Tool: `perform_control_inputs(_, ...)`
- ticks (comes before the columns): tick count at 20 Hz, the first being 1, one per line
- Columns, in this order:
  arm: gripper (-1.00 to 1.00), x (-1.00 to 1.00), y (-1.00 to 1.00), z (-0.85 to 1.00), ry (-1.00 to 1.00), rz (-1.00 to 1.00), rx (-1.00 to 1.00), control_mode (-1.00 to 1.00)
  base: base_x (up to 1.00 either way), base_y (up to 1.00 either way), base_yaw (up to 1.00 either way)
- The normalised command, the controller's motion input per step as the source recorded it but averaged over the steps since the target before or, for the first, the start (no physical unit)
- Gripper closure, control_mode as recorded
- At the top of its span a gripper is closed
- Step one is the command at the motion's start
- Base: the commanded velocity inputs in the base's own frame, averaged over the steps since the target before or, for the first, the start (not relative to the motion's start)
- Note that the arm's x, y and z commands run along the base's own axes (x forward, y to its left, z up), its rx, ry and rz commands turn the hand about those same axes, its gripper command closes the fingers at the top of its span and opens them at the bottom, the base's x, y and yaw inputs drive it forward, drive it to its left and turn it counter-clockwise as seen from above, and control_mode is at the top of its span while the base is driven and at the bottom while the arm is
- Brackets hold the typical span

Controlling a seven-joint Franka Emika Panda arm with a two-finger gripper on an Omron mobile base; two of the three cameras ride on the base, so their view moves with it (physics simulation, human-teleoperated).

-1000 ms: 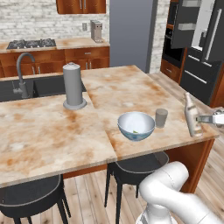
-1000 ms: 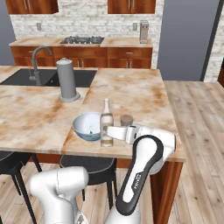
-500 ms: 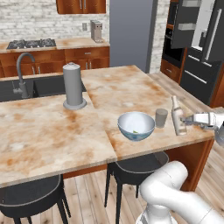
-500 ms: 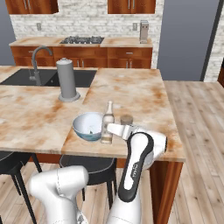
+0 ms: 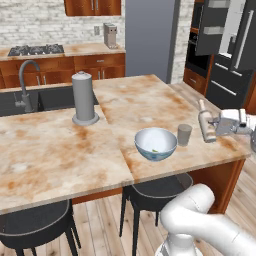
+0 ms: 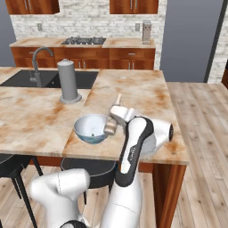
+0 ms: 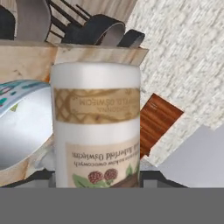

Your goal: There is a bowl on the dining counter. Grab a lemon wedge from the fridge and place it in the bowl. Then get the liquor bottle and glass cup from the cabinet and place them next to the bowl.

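Observation:
My gripper (image 5: pixel 220 126) is shut on the liquor bottle (image 5: pixel 205 125), a pale bottle with a slim neck. The bottle is tilted, low over the right end of the dining counter (image 5: pixel 60 150). Just left of it stands the glass cup (image 5: pixel 184 134), and left of that the pale blue bowl (image 5: pixel 156 143) with a small greenish lemon wedge (image 5: pixel 154 150) inside. From the right base view the bottle (image 6: pixel 112 121) hangs beside the bowl (image 6: pixel 90 128), with the gripper (image 6: pixel 117 116) and arm covering the cup. In the hand view the labelled bottle (image 7: pixel 96 127) sits between the fingertips (image 7: pixel 43 177), with the bowl (image 7: pixel 19 127) to its left.
A tall grey cylinder on a round base (image 5: pixel 84 97) stands mid-counter, beside a sink with a faucet (image 5: pixel 27 82). Dark stools (image 5: pixel 155 192) sit under the counter's near edge. The fridge (image 5: pixel 227 45) stands at the far right with a door open. Wall cabinets (image 5: pixel 92 6) hang at the back.
The gripper has carried the bottle left, from over the counter's right end to a spot close beside the glass cup. Bowl and cup have not moved.

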Motion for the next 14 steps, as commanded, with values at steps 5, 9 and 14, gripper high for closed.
perform_control_inputs(5, 1.0, -0.01, 0.71, 0.67, 0.23, -0.19, -0.28, -1.0, 0.0, 0.0, 0.0)
perform_control_inputs(9, 1.0, -0.04, 1.0, 0.29, 0.0, -0.19, -0.56, -1.0, 0.0, 0.0, 0.0)
perform_control_inputs(14, 1.0, 0.0, 1.0, 0.21, -0.05, -0.29, -0.62, -1.0, 0.0, 0.0, 0.0)
